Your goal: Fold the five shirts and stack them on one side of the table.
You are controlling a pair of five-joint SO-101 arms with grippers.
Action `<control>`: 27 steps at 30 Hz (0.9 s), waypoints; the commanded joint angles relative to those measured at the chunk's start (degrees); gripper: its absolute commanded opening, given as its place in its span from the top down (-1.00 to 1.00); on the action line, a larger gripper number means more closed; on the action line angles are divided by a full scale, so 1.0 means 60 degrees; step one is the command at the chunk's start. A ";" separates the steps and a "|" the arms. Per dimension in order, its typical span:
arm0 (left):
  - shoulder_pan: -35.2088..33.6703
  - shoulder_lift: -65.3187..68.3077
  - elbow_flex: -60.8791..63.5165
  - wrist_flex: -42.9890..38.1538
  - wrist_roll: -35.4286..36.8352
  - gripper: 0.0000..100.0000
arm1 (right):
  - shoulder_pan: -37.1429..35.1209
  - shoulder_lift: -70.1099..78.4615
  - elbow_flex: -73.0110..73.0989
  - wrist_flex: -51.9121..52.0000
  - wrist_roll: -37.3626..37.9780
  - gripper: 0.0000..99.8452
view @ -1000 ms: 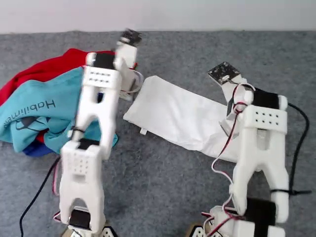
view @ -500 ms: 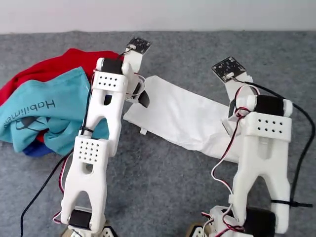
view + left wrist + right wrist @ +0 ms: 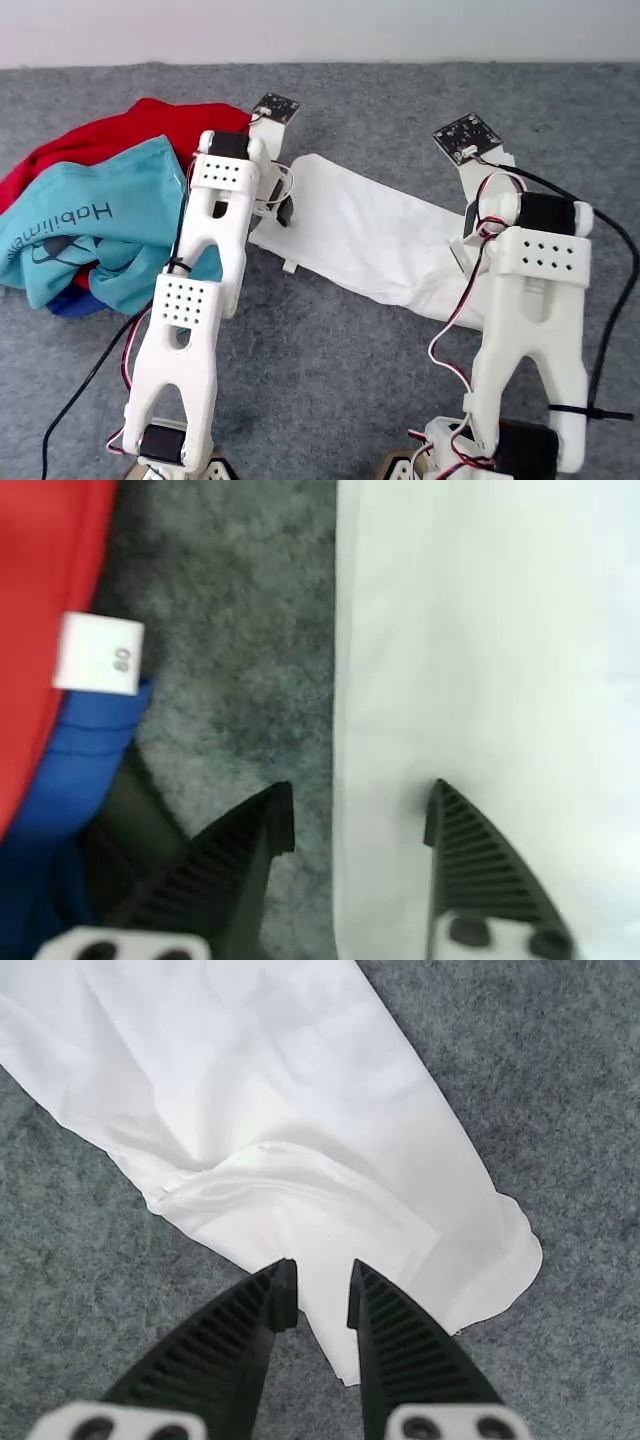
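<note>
A white shirt point(image 3: 370, 235) lies folded into a long strip across the middle of the grey table point(image 3: 330, 380). My left gripper point(image 3: 283, 205) is at its left end; in the left wrist view the gripper point(image 3: 355, 820) is open and straddles the white shirt's point(image 3: 480, 630) edge. My right gripper point(image 3: 463, 240) hangs over the strip's right end. In the right wrist view it point(image 3: 320, 1295) is open by a narrow gap just above the white shirt's point(image 3: 270, 1110) corner fold. A pile with a red shirt point(image 3: 130, 125), a teal shirt point(image 3: 90, 220) and a blue shirt point(image 3: 65, 300) sits at the left.
Red cloth point(image 3: 50, 580) with a white tag point(image 3: 98, 655) and blue cloth point(image 3: 70, 770) lie close beside the left gripper. Bare grey table surface point(image 3: 330, 380) stretches in front of the white strip and behind it point(image 3: 380, 110).
The left arm has come down and settled at the white shirt's left edge. The right arm has barely shifted.
</note>
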 commanded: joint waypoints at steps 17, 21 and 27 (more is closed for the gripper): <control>0.0410 -0.0059 -0.0330 0.0586 0.0718 0.64 | 0.0081 -0.0462 -0.0484 -0.0022 -0.0015 0.79; -0.0190 -0.0308 -0.0842 0.0703 0.1568 0.49 | 0.0081 -0.0462 -0.0454 0.0007 -0.0015 0.79; -0.0176 0.0147 -0.1033 0.0645 0.1568 0.41 | 0.0081 -0.0462 -0.0484 -0.0081 -0.0015 0.79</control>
